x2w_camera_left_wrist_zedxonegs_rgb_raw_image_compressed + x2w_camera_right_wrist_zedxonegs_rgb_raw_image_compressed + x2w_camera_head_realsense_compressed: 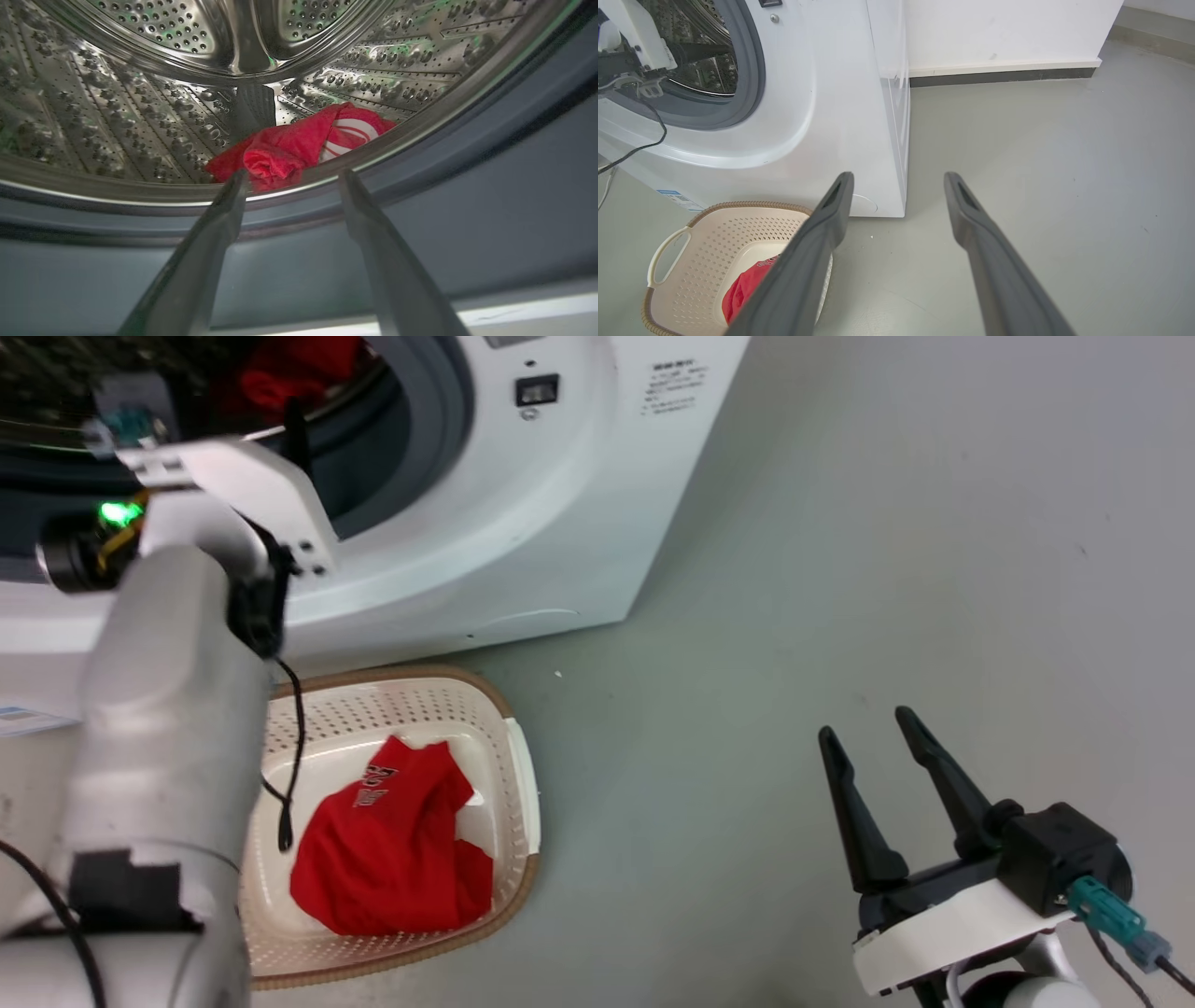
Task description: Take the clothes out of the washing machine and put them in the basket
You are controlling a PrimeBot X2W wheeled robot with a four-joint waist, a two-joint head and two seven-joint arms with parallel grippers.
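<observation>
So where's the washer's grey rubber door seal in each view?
Head view: the grey rubber door seal curves across the top, left of centre.
Left wrist view: the seal spans the lower half.
Right wrist view: the seal rings the upper left.
Shared landmark: the perforated steel drum inside it.

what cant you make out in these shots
Head view: the basket's left side is hidden behind the left forearm.
Left wrist view: the striped garment's lower edge sits behind the drum lip; its full shape is unclear.
Head view: lettering on the garment in the basket and the washer's label are too small to read.
</observation>
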